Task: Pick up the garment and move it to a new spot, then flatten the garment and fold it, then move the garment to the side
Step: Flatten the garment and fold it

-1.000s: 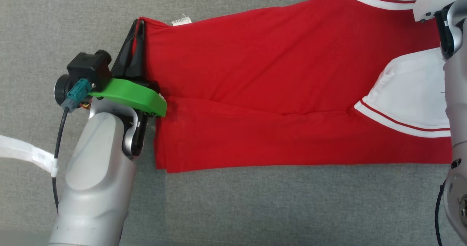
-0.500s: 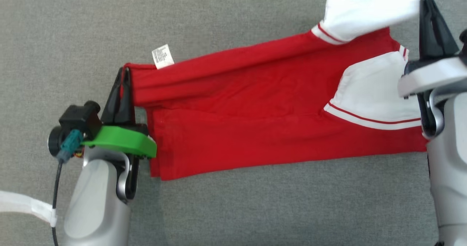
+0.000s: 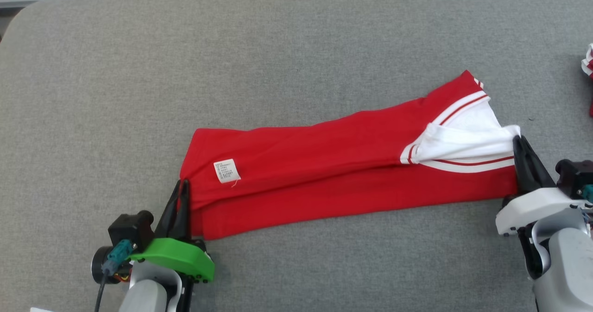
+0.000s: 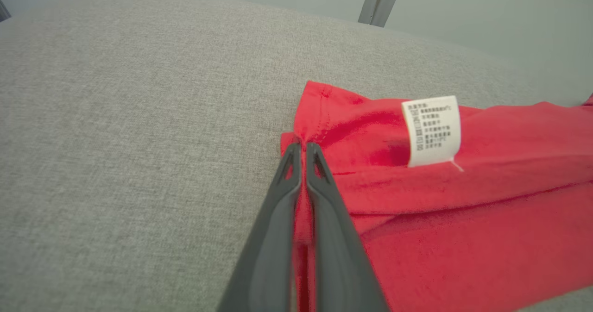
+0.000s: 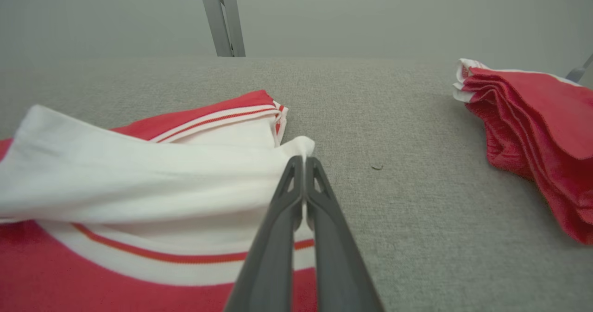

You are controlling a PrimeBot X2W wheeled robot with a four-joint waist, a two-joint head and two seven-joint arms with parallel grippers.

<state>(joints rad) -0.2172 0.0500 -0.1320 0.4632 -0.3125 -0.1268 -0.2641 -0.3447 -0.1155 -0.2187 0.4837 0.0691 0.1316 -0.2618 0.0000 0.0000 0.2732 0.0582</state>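
what changed: half a second ago the far edge of the garment [image 3: 324,173] was held up over the cloth. Now it's laid over the near half with the care label [image 3: 226,171] facing up. The camera pulled back too, so the shirt didn't slide.
meaning: the lengthwise fold looks basically down; my guess is a release comes next.
left gripper [image 3: 182,184]: pinched tight on the near-left corner.
right gripper [image 3: 518,140]: clamped on the white sleeve [image 3: 463,140] tip.
where: mid-table, slanted, right end further back.
edges: layers aren't flush, sleeve is bunched.
room: lots of bare table [image 3: 278,48] behind and to the left; a stack of red garments [image 5: 533,113] sits well apart on the right.
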